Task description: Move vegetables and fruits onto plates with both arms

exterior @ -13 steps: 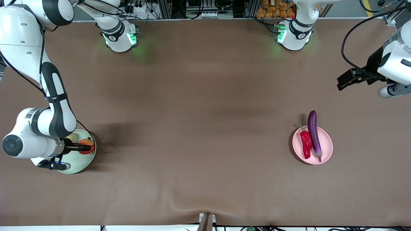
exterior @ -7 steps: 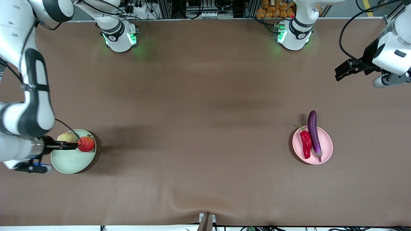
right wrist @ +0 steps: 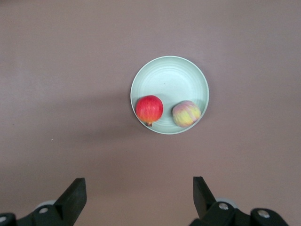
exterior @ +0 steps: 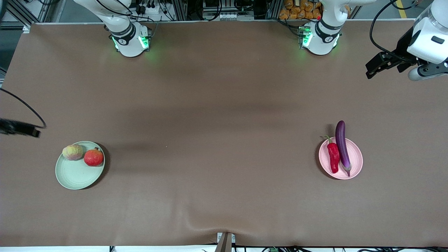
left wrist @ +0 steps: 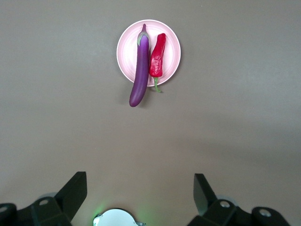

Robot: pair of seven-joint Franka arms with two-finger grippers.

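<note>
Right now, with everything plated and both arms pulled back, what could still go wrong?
The eggplant overhangs the pink plate rim on the side toward the bases, so a bump could tip it off. The two round fruits sit near the green plate edge and might roll out if it is nudged. Both end effectors are open and empty, well above the plates.

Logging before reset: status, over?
Left end effector and right end effector open, empty, raised. Red fruit and yellow fruit on green plate; eggplant, chili on pink plate. Nothing in the way.
</note>
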